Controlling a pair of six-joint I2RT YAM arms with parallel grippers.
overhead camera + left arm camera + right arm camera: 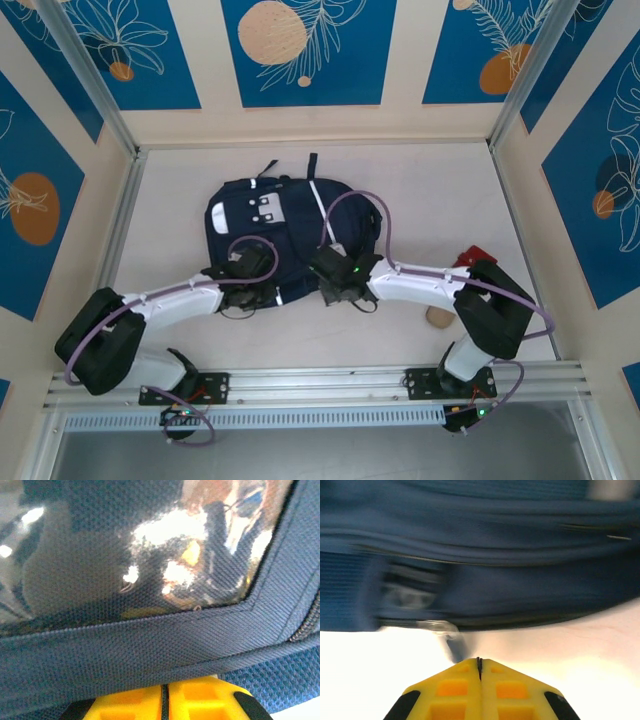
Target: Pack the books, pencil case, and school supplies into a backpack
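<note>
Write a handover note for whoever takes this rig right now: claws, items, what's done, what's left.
Left claw: shut, at the near edge of the backpack; unclear whether it pinches fabric.
Right claw: shut, tips beside a small tab on the backpack's edge; view blurred, grip unclear.
The backpack lies flat in the middle of the table, both claws at its near side.
A red item and a tan item lie on the table to its right, outside it.
Done: cannot tell what is packed.
Left: probably open the backpack, then pack those two items.
</note>
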